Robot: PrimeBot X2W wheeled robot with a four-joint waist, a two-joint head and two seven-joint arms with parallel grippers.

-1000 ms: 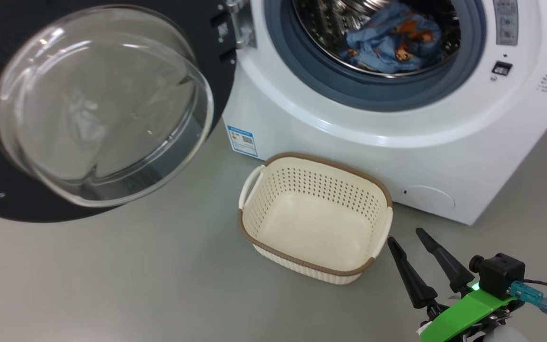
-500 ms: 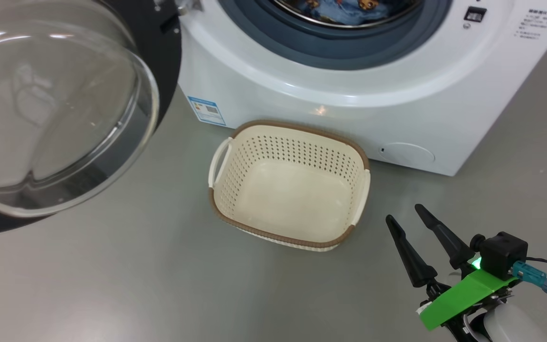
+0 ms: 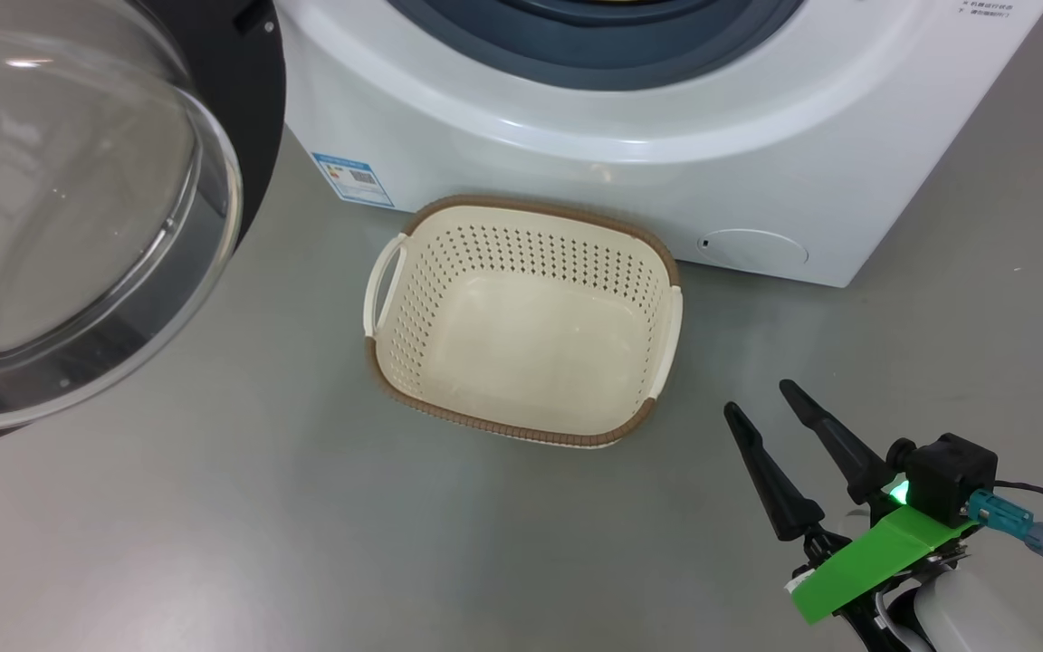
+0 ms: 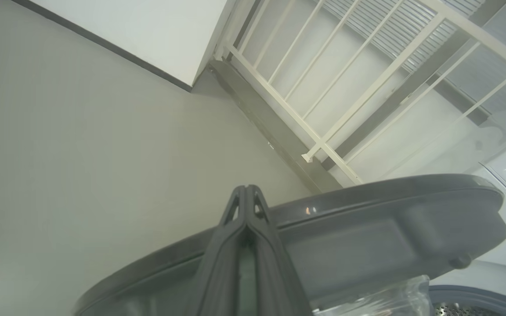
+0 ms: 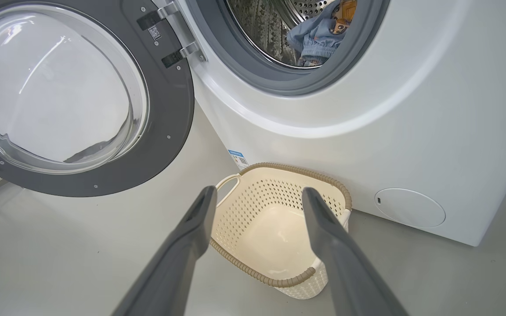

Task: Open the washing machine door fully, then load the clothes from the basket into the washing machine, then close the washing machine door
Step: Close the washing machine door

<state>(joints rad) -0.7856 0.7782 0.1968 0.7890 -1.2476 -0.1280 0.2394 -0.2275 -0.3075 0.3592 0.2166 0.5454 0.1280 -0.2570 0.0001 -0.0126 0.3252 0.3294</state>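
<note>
The washing machine door (image 3: 78, 208) hangs wide open at the left, glass bowl bulging out of its black ring. The white washing machine (image 3: 576, 154) stands behind the basket (image 3: 521, 204), whose inside is bare. In the right wrist view the clothes (image 5: 319, 30), light blue with orange prints, lie in the steel drum above the basket (image 5: 297, 169) and beside the door (image 5: 81, 96). My right gripper (image 3: 757, 400) hovers open right of the basket, fingers (image 5: 191, 237) apart with nothing between. My left gripper (image 4: 246, 191) is shut, empty, against the door's dark outer edge (image 4: 389, 219); contact is unclear.
A small round white flap (image 3: 748, 249) sits low on the machine's front, and a blue label sticker (image 3: 354, 178) at its lower left. Grey floor (image 3: 304, 543) spreads around the basket. A white railing (image 4: 323, 87) and a wall stand beyond the door.
The head camera has tipped down and shifted, so the drum and clothes have left the top of its view. The basket and door keep their places; the open right gripper has moved slightly down and sideways.
</note>
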